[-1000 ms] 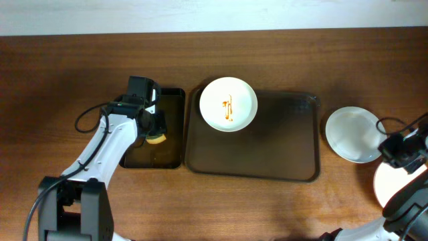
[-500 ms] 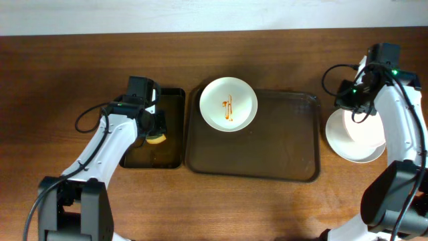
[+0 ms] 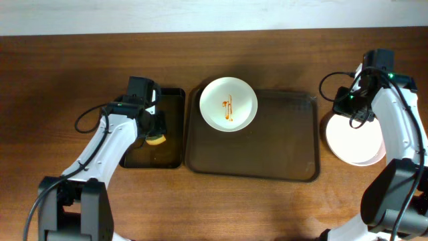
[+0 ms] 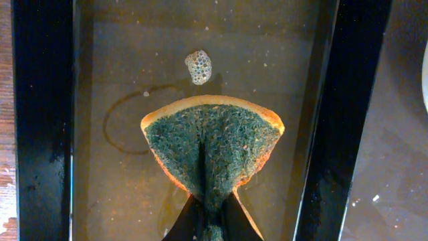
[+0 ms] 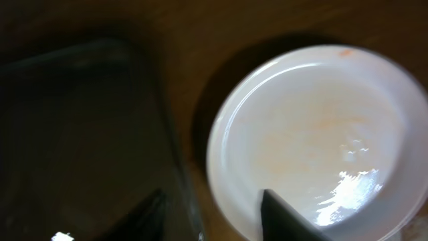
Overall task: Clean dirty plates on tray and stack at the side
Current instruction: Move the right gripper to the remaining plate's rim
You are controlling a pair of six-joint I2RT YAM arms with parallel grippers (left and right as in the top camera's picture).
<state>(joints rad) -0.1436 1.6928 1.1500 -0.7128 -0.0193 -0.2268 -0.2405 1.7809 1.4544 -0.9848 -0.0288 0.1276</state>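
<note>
Dirty plate (image 3: 229, 104) sat at the far-left corner of the tray (image 3: 274, 157), its rim overhanging the tray's far rim. It's round, so no long axis; the orange sauce squiggle (image 3: 228, 108) on it ran roughly far-to-near. The tray's long axis ran parallel to the worktop's front edge, mid-table, and the rest of it was bare. White plate (image 3: 361, 144) with faint orange smears lay off the tray near the worktop's right edge, just beside the tray's right rim. Couldn't tell whether one or two were piled there, and the right arm covered its far part. Right gripper (image 3: 353, 111) hung over that spot; the wrist view was blurred but showed its fingers (image 5: 287, 215) apart with nothing between them, the plate (image 5: 314, 134) under one and the tray rim (image 5: 164, 134) by the other. Left gripper (image 4: 210, 209) was clamped on a green-and-orange sponge (image 4: 210, 144), fanned out over the narrow black tray (image 4: 40, 120) left of the big one. A small foam blob (image 4: 198, 66) sat beyond it, and the finger bases were cut off by the frame.
</note>
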